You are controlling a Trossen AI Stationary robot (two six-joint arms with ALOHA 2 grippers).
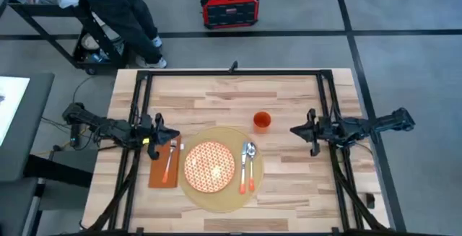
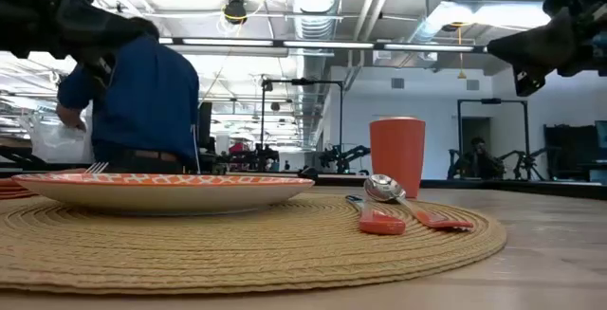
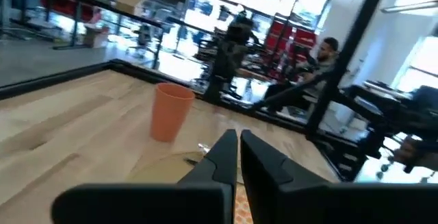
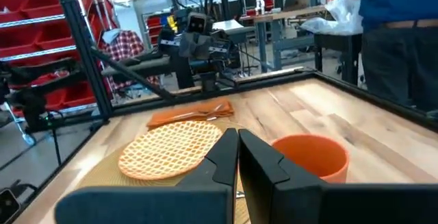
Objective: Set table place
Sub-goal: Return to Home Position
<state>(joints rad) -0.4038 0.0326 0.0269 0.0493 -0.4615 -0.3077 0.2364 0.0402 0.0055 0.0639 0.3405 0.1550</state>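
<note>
High view: tan placemat [image 1: 216, 205] lies on the worktop [image 1: 289, 193], mid-width, toward the near edge. Patterned plate [image 1: 209, 167] sits left of centre on it, with knife [image 1: 243, 175] and spoon [image 1: 250, 151] on the mat to its right. Fork [image 1: 170, 160] lies on a rust napkin [image 1: 157, 178] touching the mat's left edge. Orange cup [image 1: 261, 121] stands upright just off the mat.

Low view: napkin partly hidden, the fork tines show behind the plate rim.

Left gripper [image 1: 175, 134] hangs by the napkin's far end; right gripper [image 1: 294, 130] is near the cup's right.

Wrist views: fingers [image 3: 263, 159] pressed together on both arms.
</note>
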